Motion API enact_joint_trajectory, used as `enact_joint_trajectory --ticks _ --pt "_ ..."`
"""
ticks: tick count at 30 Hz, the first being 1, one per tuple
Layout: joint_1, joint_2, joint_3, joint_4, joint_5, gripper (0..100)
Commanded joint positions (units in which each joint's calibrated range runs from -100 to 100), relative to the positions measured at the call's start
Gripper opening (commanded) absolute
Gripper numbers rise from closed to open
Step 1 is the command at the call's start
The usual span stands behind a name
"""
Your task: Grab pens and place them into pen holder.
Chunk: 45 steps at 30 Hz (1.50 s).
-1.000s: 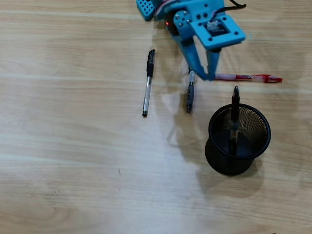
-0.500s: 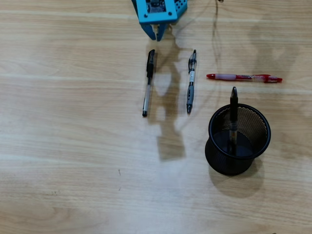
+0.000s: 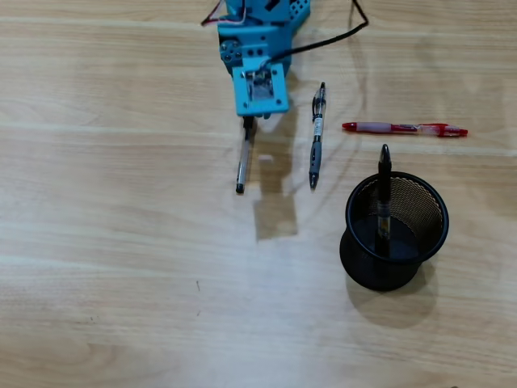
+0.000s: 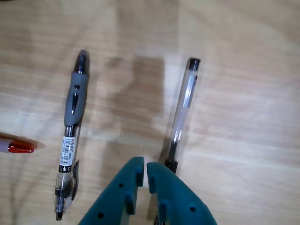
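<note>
My blue gripper point(image 3: 252, 113) hangs over the top end of the left pen point(image 3: 241, 166), hiding its black cap half in the overhead view. In the wrist view the gripper point(image 4: 145, 165) is shut, with only a thin slit between the jaws and nothing in it. The clear-barrelled pen point(image 4: 182, 108) lies just right of the fingertips, its black grip passing under the right finger. A grey-grip pen point(image 3: 317, 137) point(image 4: 70, 136) lies parallel to it. The red pen point(image 3: 404, 128) point(image 4: 18, 147) lies crosswise above the pen holder point(image 3: 363, 271), where one black pen point(image 3: 384, 186) stands.
Everything rests on a light wooden table point(image 3: 121, 267). The arm's base and a black cable point(image 3: 323, 44) sit at the top edge. The holder stands about a pen's length to the lower right of the gripper.
The arm swung from the right, near the middle and red pens, back to the top edge, then came down over the left pen's cap end. No pen has moved.
</note>
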Motion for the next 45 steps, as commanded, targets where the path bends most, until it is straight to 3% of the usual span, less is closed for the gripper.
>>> enact_joint_trajectory --ticks 1,3,8,10,20,31,36,40,45 --pt "1.70 -0.45 3.22 -1.24 -1.55 3" --pt "2.43 0.65 3.85 -1.24 -1.65 6" --pt "2.80 3.88 3.31 -0.70 -1.71 27" --pt "2.89 4.90 3.40 -0.79 -1.71 30" --pt "2.16 12.54 5.84 -1.61 -3.49 28" --pt "0.42 19.84 8.83 -10.54 -3.91 27" --pt "0.88 19.84 9.55 -10.54 -3.91 18" --pt "0.88 19.84 9.55 -10.54 -3.91 1" --pt "1.25 19.67 9.37 -10.54 -3.91 2"
